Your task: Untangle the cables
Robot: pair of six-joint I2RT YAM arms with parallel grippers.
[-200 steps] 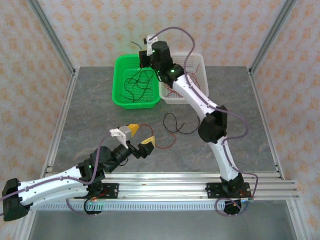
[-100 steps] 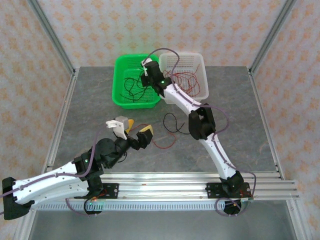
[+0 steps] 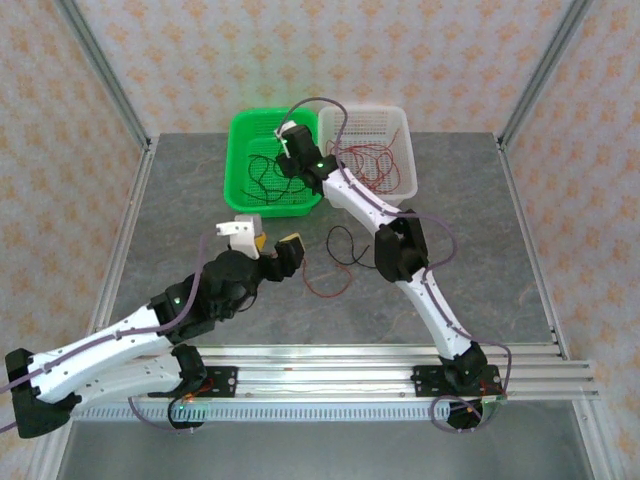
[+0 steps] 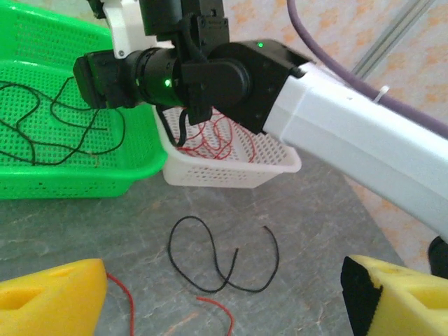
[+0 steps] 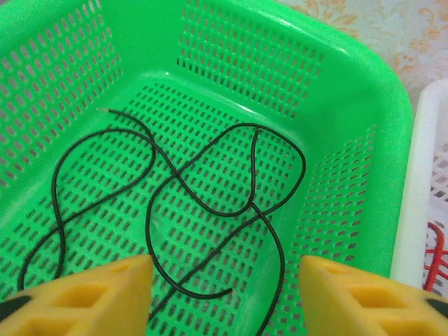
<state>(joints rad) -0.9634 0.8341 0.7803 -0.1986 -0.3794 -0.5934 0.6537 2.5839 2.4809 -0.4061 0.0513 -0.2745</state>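
Black cables (image 5: 203, 203) lie looped on the floor of the green basket (image 3: 240, 200); they also show in the left wrist view (image 4: 63, 126). Red cables (image 3: 375, 160) fill the white basket (image 3: 405, 125). On the table lie one black cable (image 4: 220, 255) (image 3: 345, 245) and one red cable (image 3: 325, 285) (image 4: 220, 311). My right gripper (image 5: 224, 294) (image 3: 290, 160) hangs open over the green basket's right side with nothing between its yellow fingers. My left gripper (image 4: 224, 301) (image 3: 275, 248) is open just short of the table's loose cables and holds nothing.
The two baskets stand side by side at the back of the grey table (image 3: 180, 220). My right arm (image 3: 400, 240) stretches across the middle, just right of the loose cables. Metal frame posts rise at the table's corners.
My right gripper came down into the green basket and opened, and a black cable now lies there. My left arm moved forward toward the loose cables on the table.
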